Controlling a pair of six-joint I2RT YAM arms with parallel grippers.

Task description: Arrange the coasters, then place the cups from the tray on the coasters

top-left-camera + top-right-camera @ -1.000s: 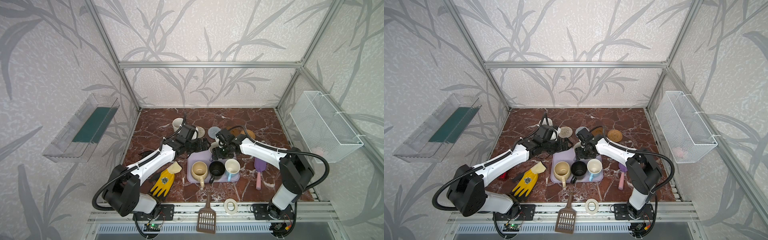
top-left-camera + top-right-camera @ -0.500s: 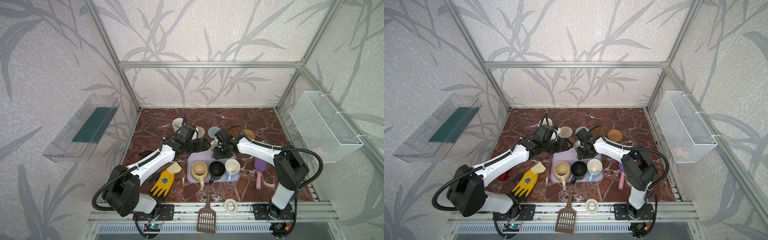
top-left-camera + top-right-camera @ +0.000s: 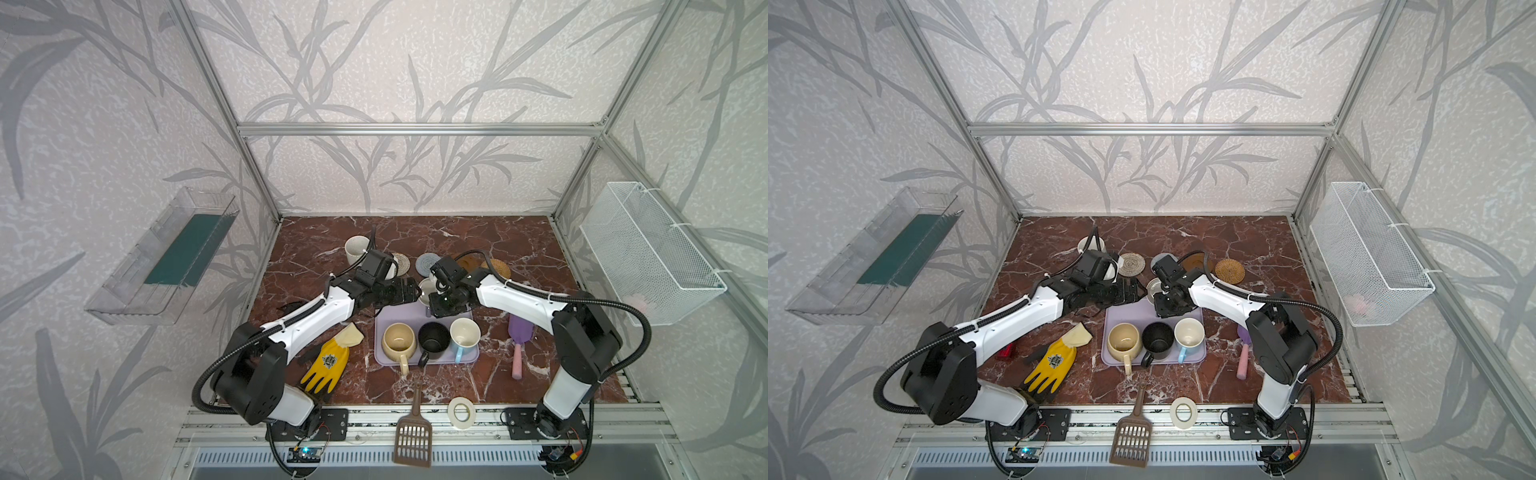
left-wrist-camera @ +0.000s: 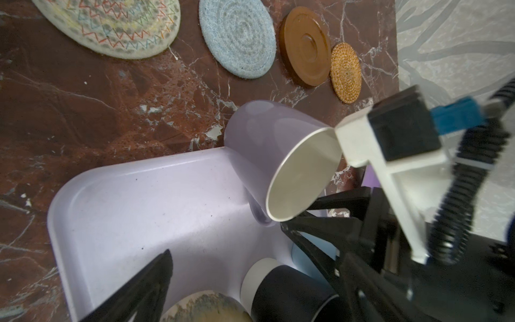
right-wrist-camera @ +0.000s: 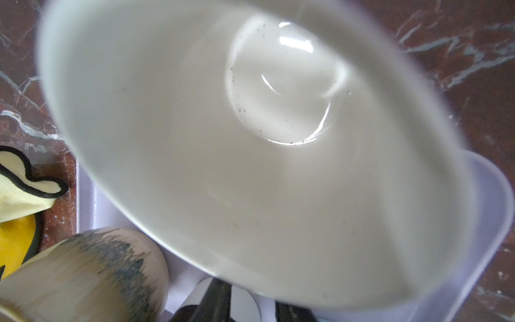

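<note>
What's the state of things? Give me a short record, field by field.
right gripper: closing on the handle of the tilted lavender mug
left gripper: open, empty
tray: beige mug, black mug, blue mug upright
white mug: on the table, off the tray
bare coasters: cream coaster, grey-blue coaster, brown coaster, rattan coaster

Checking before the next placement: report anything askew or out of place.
The lavender mug leans steeply at the tray's far rim, mouth turned sideways, with the right gripper at its handle. Nothing spilled or broken shows.
</note>
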